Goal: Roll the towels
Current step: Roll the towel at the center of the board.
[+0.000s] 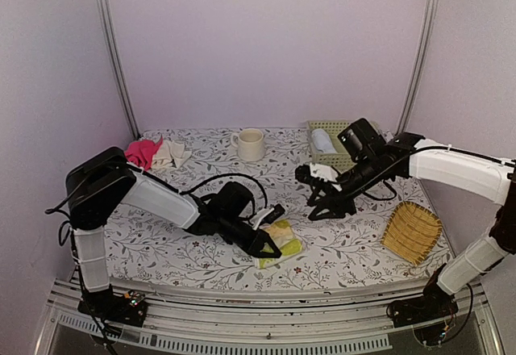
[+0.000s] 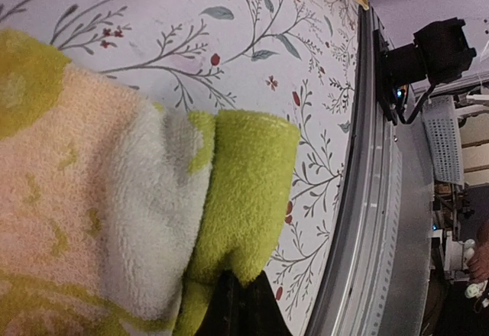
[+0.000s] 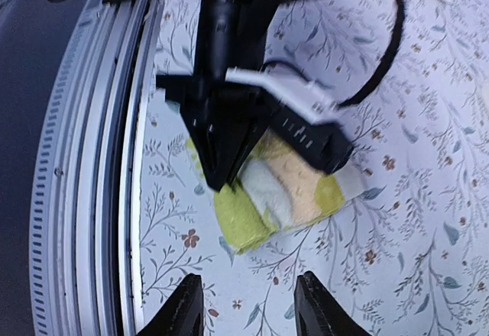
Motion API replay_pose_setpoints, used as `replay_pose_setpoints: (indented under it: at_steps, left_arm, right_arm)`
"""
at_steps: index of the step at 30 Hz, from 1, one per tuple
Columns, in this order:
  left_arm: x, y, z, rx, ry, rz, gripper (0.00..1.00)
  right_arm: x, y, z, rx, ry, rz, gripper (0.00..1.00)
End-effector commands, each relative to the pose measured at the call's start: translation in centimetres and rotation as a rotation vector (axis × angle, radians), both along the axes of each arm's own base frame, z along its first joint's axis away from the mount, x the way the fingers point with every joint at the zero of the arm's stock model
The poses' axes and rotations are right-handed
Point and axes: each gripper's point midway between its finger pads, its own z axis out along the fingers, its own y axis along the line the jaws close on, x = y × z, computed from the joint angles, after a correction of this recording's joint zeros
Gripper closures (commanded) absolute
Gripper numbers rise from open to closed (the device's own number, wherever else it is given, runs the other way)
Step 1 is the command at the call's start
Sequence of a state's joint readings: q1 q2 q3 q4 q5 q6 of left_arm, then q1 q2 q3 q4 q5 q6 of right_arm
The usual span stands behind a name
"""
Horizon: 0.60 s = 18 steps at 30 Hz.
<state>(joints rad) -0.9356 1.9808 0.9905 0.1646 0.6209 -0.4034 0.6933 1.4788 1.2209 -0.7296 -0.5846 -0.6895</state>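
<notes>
**A:** where's the patterned towel (image 1: 284, 234) sitting rn?

**B:** low on the floral surface (image 1: 201, 262), pretty close to the near edge and the metal rail (image 1: 242, 297). It's folded into a chunky bundle, with the green end on the rail side. The left fingers (image 1: 270, 250) are closed and pinching that green end. In the left wrist view the cloth is bunched up right at the tips.

**A:** and the other arm?

**B:** the right fingers (image 1: 321, 208) are spread apart with nothing in them. They're hanging over the surface up and to the right of the towel, not touching it.

**A:** much room around it?

**B:** yeah, decent. There's bare surface between the towel and the bamboo tray (image 1: 413, 230), which sits by the right edge. On the left, the left arm itself lies across the surface. Everything else is along the back:
- a mug (image 1: 251, 144) near the back wall
- a pink cloth (image 1: 143, 152) and a cream cloth (image 1: 171, 153) in the back left corner
- the pale blue towel (image 1: 324, 140), lying in a green basket (image 1: 326, 126) back right, partly behind the right arm

All of that is well apart from the patterned towel. The only tight side is the strip between the towel and the rail.
</notes>
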Motion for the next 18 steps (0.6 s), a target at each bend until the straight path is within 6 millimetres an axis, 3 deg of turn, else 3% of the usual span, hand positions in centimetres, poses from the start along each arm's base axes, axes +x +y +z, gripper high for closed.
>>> replay_pose_setpoints:
  at_steps: [1,3,6,11,18]
  left_arm:
    - [-1.0,2.5,-2.8,0.029,0.25,0.08,1.0]
    - [-0.8,2.7,-2.8,0.014,0.284,0.096,1.0]
    - [-0.9,2.7,-2.9,0.002,0.309,0.096,1.0]
    - [-0.9,2.7,-3.2,0.008,0.326,0.088,1.0]
    - [-0.7,2.8,-3.5,0.01,0.338,0.085,1.0]
  right_arm:
    - [-1.8,0.5,-6.5,-0.144,-0.123,0.08,0.56]
    - [-2.4,1.0,-8.7,-0.206,-0.17,0.102,0.56]
    - [-3.2,2.1,-10.6,-0.241,-0.236,0.141,0.55]
    - [-3.5,4.3,-11.6,-0.244,-0.329,0.176,0.54]
    - [-4.1,5.0,-14.2,-0.284,-0.341,0.237,0.54]
